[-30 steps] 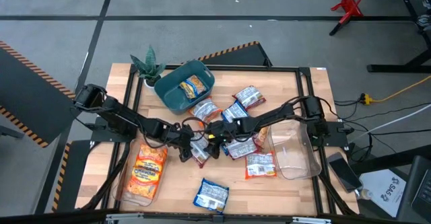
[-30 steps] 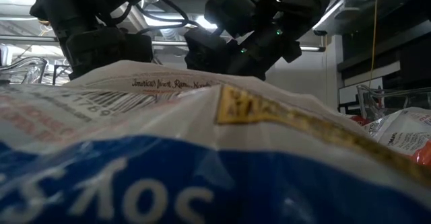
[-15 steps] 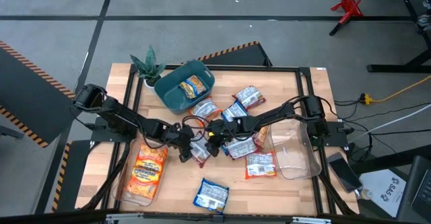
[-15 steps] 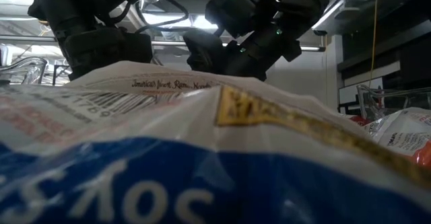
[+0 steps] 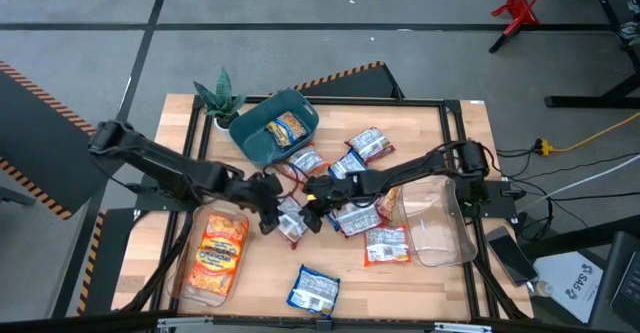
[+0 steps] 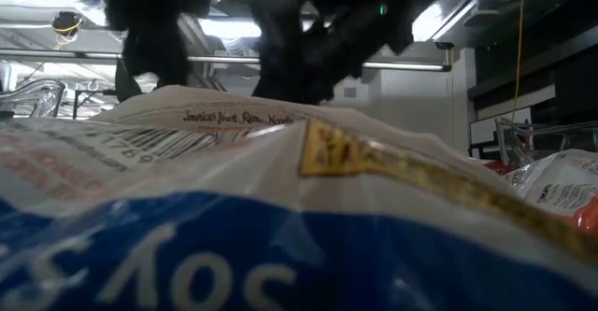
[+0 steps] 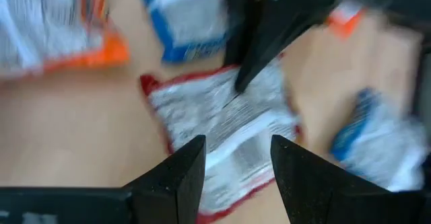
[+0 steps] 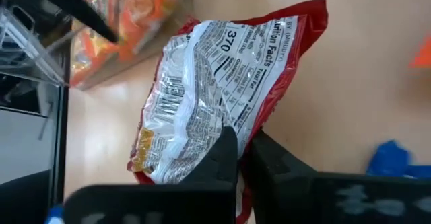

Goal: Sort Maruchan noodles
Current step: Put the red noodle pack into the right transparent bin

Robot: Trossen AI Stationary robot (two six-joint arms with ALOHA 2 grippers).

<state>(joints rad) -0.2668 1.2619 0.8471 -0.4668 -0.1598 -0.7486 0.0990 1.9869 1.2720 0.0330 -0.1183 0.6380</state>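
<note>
at mid-table the right gripper (image 8: 239, 158) pinches an edge of a red-edged noodle packet (image 8: 215, 83) held label-down above the table (image 5: 440, 283). the left gripper (image 7: 232, 160) hovers spread just above it.

1 packet (image 5: 286, 128) lies in the bin (image 5: 262, 145), others scattered right of it.

We see a red-edged noodle packet (image 8: 215, 89) held label side down above the wood, its white back printed with nutrition facts. Around it several more packets (image 5: 355, 188) lie scattered mid-table, blue-white and red-white. One orange packet (image 5: 288, 127) sits in the teal bin, orange ones (image 5: 218, 253) fill the left tray, and a blue packet (image 5: 314, 291) lies alone near the front edge.
</note>
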